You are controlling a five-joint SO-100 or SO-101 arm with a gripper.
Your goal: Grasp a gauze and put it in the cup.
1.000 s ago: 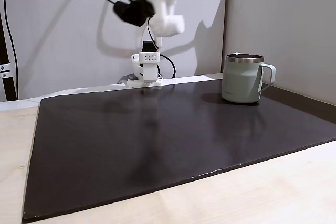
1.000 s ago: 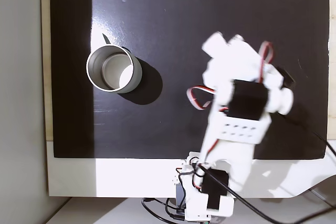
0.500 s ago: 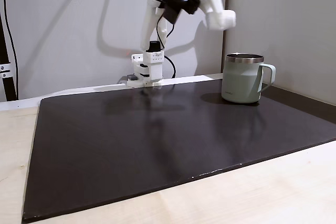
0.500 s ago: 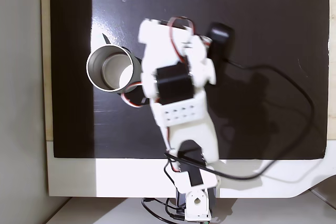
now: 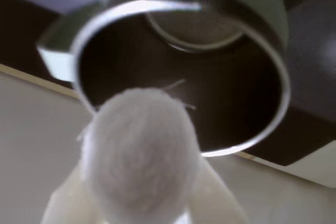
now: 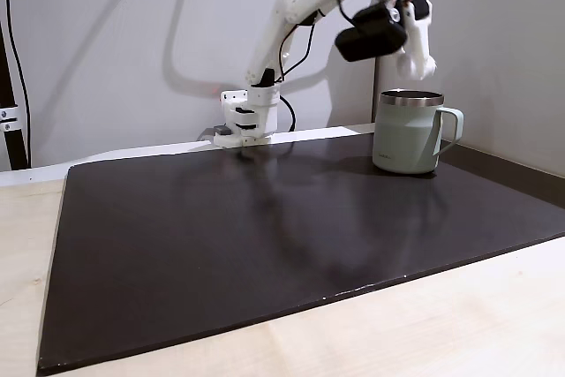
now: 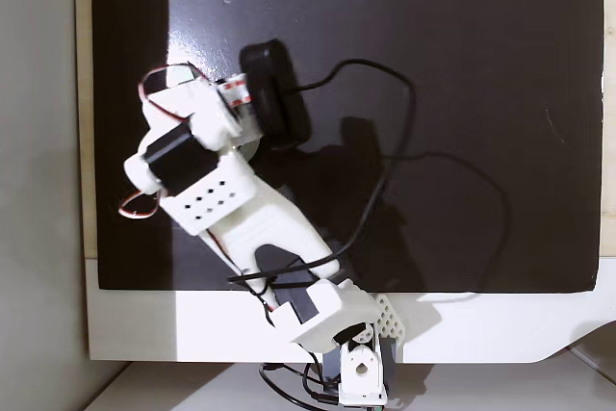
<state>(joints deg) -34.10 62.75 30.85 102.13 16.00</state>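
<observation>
In the wrist view the gauze (image 5: 139,156), a fuzzy white roll, sits between my two pale fingers (image 5: 220,200), and my gripper (image 5: 139,179) is shut on it. Just beyond it gapes the mouth of the sage-green cup (image 5: 275,14), steel rim facing me, inside dark. In a fixed view from the side my gripper (image 6: 418,66) hangs just above the cup (image 6: 406,139), which stands upright on the black mat with its handle to the right. From above, in the other fixed view, my arm (image 7: 207,194) covers the cup.
The black mat (image 6: 265,236) lies on a pale wooden table (image 6: 441,324). My arm's base (image 6: 243,125) stands at the mat's far edge, near the white wall. A black cable (image 7: 452,170) loops over the mat.
The arm has swung across from the open mat to above the cup, rightward in the side view and leftward in the view from above. The cup has not moved.
</observation>
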